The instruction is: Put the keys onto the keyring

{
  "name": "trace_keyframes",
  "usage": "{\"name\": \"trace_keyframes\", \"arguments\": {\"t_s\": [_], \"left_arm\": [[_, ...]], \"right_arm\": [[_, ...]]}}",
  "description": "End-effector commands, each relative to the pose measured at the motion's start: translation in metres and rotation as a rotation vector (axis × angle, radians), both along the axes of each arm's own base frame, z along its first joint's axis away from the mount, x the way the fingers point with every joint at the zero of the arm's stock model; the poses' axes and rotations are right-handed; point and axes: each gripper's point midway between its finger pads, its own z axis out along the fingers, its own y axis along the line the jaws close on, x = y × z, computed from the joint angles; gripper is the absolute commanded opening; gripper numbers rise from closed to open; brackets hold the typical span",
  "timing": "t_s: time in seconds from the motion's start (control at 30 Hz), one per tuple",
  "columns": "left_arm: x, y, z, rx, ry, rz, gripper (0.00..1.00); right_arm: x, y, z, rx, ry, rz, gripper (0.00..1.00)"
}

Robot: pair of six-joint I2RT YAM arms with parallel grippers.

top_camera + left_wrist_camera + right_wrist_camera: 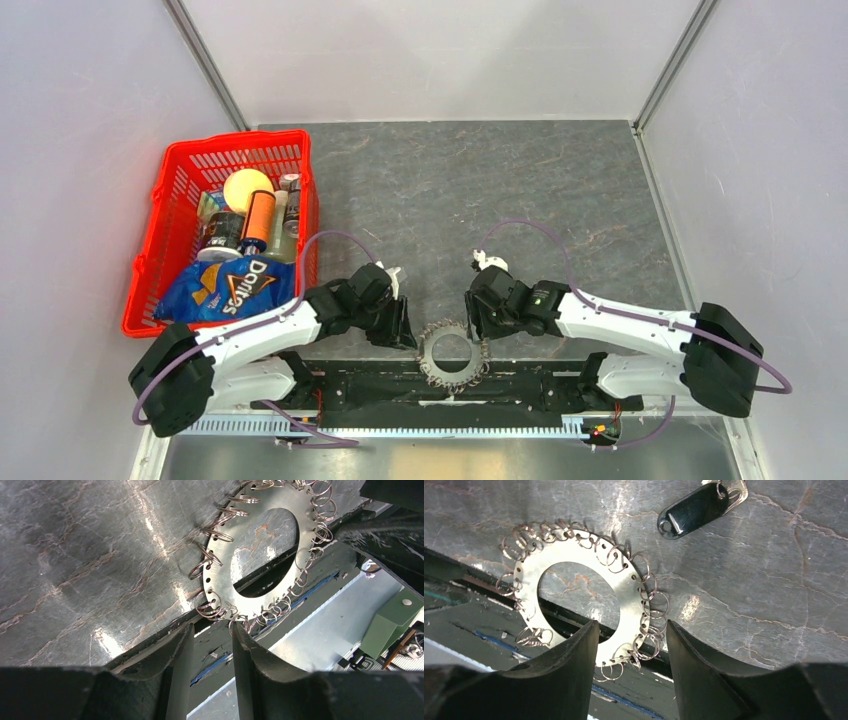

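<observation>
1. Currently both grippers are released and hold nothing. The left gripper hangs just beside the near rim of the keyring, and the right gripper has its jaws spread over the opposite rim.
2. The key, with its black head, lies flat on the table beyond the keyring, near it but apart, and neither gripper is on it. A pinch on something so flat could skid it across the smooth table instead of lifting it.
3. The keyring sits at the table's near edge, partly over the dark rail below. A nudge from either gripper could slide or tip it into that gap, where it would be hard to reach.
4. The wire loops round the keyring's rim are thin and crowded. A closing gripper could catch several at once, bend one, or drag the whole keyring rather than steady it.
5. The two grippers stand close together on either side of the keyring. If both move in at once, they could knock into each other.
6. Threading looks hardest: the key's hole is small, and a slight tilt would likely make it miss the loop.
</observation>
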Motion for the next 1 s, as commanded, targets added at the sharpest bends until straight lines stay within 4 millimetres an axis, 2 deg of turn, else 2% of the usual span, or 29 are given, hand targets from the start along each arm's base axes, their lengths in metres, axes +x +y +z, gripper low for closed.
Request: {"name": "trace_keyframes", "arguments": {"t_s": [0.0,0.57,0.97], "left_arm": [[0.002,-0.009,0.01,-0.06,-0.011,0.01,0.41],[0.001,-0.012,0.009,-0.068,-0.013,-0.001,0.41],[0.001,-0.012,0.009,-0.067,-0.011,-0.003,0.41]], "right_arm": [[0.016,0.002,-0.003,0.002,-0.039,-0.106,0.58],[0.023,-0.005,-0.011,0.069,-0.056,-0.294,0.38],[0.021,-0.002,-0.021,0.092,-0.031,-0.319,0.35]]}}
